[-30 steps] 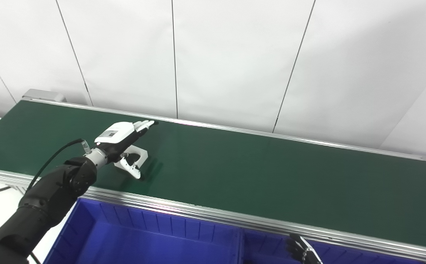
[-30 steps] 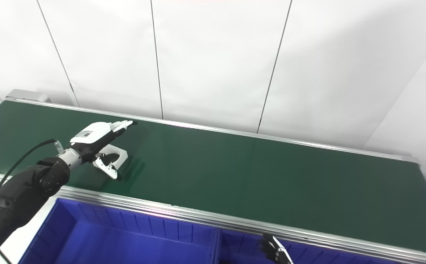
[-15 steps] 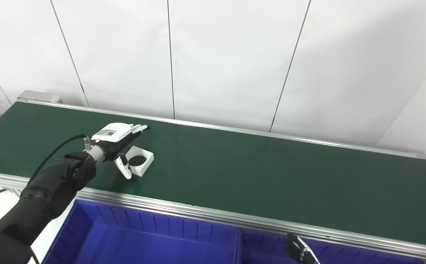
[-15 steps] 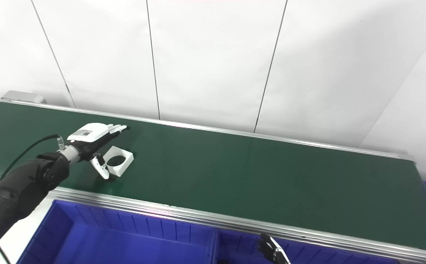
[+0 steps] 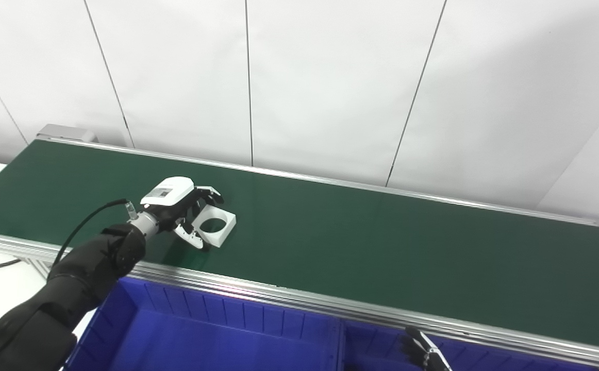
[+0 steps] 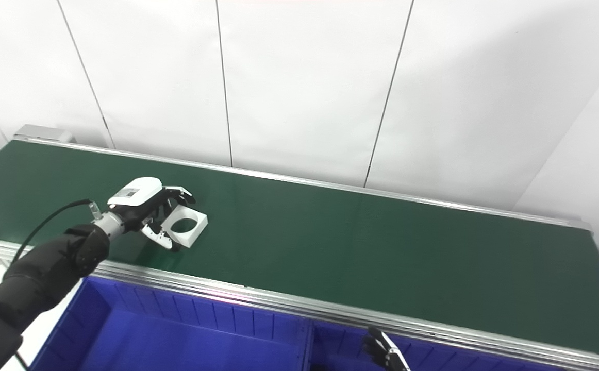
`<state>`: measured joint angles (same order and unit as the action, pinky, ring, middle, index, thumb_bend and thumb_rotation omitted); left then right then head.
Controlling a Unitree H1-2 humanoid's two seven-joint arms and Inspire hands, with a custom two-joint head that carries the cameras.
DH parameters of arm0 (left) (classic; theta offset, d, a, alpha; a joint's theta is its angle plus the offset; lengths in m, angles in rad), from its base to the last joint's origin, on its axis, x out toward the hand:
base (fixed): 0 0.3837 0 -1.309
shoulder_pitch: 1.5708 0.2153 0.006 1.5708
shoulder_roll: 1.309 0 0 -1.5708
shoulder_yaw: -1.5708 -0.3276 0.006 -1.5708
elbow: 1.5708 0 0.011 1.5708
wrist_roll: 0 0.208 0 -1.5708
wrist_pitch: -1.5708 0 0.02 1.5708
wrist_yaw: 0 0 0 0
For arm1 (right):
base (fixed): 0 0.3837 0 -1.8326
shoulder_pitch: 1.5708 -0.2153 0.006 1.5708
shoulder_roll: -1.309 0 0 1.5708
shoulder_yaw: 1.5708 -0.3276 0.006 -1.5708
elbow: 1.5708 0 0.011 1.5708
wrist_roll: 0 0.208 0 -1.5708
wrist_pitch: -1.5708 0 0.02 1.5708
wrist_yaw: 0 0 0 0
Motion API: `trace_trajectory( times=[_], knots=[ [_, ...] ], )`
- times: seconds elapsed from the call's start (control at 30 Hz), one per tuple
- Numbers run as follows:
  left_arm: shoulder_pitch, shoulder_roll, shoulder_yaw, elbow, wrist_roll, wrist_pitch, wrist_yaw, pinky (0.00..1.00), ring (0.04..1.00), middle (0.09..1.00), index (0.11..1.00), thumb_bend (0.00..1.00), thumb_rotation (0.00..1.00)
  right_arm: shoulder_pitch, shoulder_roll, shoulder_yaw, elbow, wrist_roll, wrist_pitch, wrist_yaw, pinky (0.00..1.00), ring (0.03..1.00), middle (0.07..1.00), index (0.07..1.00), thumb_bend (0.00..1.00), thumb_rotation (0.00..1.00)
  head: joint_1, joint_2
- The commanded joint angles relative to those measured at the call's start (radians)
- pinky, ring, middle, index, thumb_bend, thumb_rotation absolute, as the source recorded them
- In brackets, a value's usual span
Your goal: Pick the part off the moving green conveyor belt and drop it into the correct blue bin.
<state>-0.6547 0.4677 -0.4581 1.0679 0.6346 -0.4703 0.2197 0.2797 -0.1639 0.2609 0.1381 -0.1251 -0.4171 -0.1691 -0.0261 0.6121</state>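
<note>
White wall panels back a long green conveyor belt [image 5: 361, 247] edged in aluminium. On its near-left stretch lies the part [image 5: 216, 225], a white square block with a round hole through it, flat on the belt. Touching its left edge, at about nine o'clock from it, is the left hand [image 5: 178, 208], fingers curled over the part's far corner and thumb at the near one, closing but seemingly not yet clamped. It is by far the nearer hand. At six o'clock lies the blue bin [image 5: 201, 335]. The right hand [image 5: 423, 353] waits low at five o'clock; whether it is closed I cannot tell.
</note>
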Motion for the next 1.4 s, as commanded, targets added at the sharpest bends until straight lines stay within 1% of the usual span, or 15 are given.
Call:
trace_trajectory(
  times=[0.0, 0.07, 0.17, 0.23, 0.37, 0.43, 0.5, 0.6, 0.8, 0.9, 0.97, 1.03, 1.2, 1.3, 1.37],
  knots=[
    [-0.046, -0.025, -0.023, 0.005, -0.018, 0.001, 0.043, 0.34, 0.468, 0.558, 0.662, 0.45, 0.0, 0.004, -0.004, -0.007, -0.032, 0.007, -0.053, -0.002, 0.83, 0.819, 0.83, 0.865, 0.78, 0.29, 0.001, 0.001],
    [-0.047, -0.033, -0.041, 0.009, -0.034, 0.001, 0.055, 0.31, 0.429, 0.543, 0.625, 0.45, 0.0, 0.005, -0.005, -0.007, -0.034, 0.002, -0.053, -0.009, 0.81, 0.812, 0.831, 0.864, 0.78, 0.29, -0.003, 0.003],
    [-0.051, -0.039, -0.055, 0.02, -0.06, 0.001, 0.045, 0.3, 0.426, 0.544, 0.598, 0.45, 0.0, 0.005, -0.005, -0.006, -0.036, 0.006, -0.053, -0.01, 0.81, 0.809, 0.831, 0.865, 0.78, 0.28, 0.0, 0.003],
    [-0.052, -0.038, -0.063, 0.018, -0.07, 0.001, 0.043, 0.29, 0.4, 0.496, 0.564, 0.46, 0.0, 0.006, -0.004, -0.007, -0.035, 0.012, -0.053, -0.005, 0.82, 0.812, 0.833, 0.866, 0.78, 0.26, 0.001, 0.003],
    [-0.042, -0.02, -0.076, -0.017, -0.079, 0.001, 0.078, 0.33, 0.406, 0.484, 0.538, 0.47, 0.0, 0.008, 0.0, -0.009, -0.037, 0.015, -0.053, 0.0, 0.83, 0.819, 0.833, 0.867, 0.77, 0.25, 0.001, 0.006],
    [-0.021, -0.007, -0.06, -0.072, -0.103, 0.0, 0.104, 0.35, 0.425, 0.496, 0.521, 0.47, 0.0, 0.009, 0.002, -0.01, -0.036, 0.012, -0.053, 0.0, 0.83, 0.821, 0.832, 0.866, 0.78, 0.26, 0.002, 0.007],
    [0.014, 0.015, -0.04, -0.17, -0.132, 0.0, 0.161, 0.36, 0.436, 0.492, 0.518, 0.48, 0.0, 0.011, 0.005, -0.011, -0.036, 0.014, -0.053, 0.003, 0.84, 0.825, 0.83, 0.864, 0.78, 0.27, -0.004, 0.012],
    [0.065, 0.038, -0.005, -0.297, -0.187, 0.0, 0.204, 0.37, 0.457, 0.493, 0.509, 0.48, 0.0, 0.014, 0.011, -0.014, -0.037, 0.016, -0.053, 0.01, 0.86, 0.834, 0.833, 0.866, 0.79, 0.29, -0.015, 0.016],
    [0.189, 0.067, 0.073, -0.569, -0.275, 0.0, 0.248, 0.36, 0.476, 0.514, 0.496, 0.47, 0.0, 0.015, 0.014, -0.011, -0.046, -0.005, -0.053, 0.002, 0.83, 0.819, 0.828, 0.858, 0.8, 0.31, -0.038, 0.029],
    [0.244, 0.06, 0.111, -0.663, -0.281, 0.0, 0.258, 0.34, 0.448, 0.526, 0.503, 0.47, 0.0, 0.018, 0.015, -0.013, -0.05, -0.009, -0.053, 0.004, 0.82, 0.816, 0.826, 0.858, 0.8, 0.32, -0.043, 0.033],
    [0.279, 0.052, 0.135, -0.719, -0.301, 0.0, 0.248, 0.34, 0.465, 0.514, 0.492, 0.47, 0.0, 0.02, 0.017, -0.016, -0.054, -0.018, -0.053, 0.004, 0.83, 0.822, 0.827, 0.858, 0.81, 0.34, -0.049, 0.04],
    [0.322, 0.046, 0.147, -0.78, -0.316, 0.0, 0.263, 0.34, 0.47, 0.505, 0.491, 0.47, 0.0, 0.02, 0.021, -0.017, -0.056, -0.026, -0.053, 0.002, 0.83, 0.82, 0.826, 0.855, 0.82, 0.36, -0.065, 0.053],
    [0.398, 0.047, 0.124, -0.847, -0.337, 0.0, 0.305, 0.35, 0.464, 0.496, 0.494, 0.47, 0.0, 0.027, 0.031, -0.02, -0.076, -0.034, -0.052, 0.009, 0.8, 0.818, 0.825, 0.857, 0.81, 0.35, -0.127, 0.084],
    [0.448, 0.043, 0.096, -0.873, -0.333, 0.0, 0.34, 0.32, 0.437, 0.543, 0.503, 0.47, 0.0, 0.031, 0.039, -0.023, -0.086, -0.042, -0.051, 0.01, 0.8, 0.814, 0.825, 0.858, 0.81, 0.35, -0.165, 0.103],
    [0.489, 0.038, 0.078, -0.897, -0.328, 0.0, 0.356, 0.33, 0.443, 0.538, 0.503, 0.47, 0.0, 0.031, 0.046, -0.026, -0.09, -0.047, -0.051, 0.009, 0.8, 0.813, 0.824, 0.856, 0.82, 0.35, -0.191, 0.126]
  ],
)
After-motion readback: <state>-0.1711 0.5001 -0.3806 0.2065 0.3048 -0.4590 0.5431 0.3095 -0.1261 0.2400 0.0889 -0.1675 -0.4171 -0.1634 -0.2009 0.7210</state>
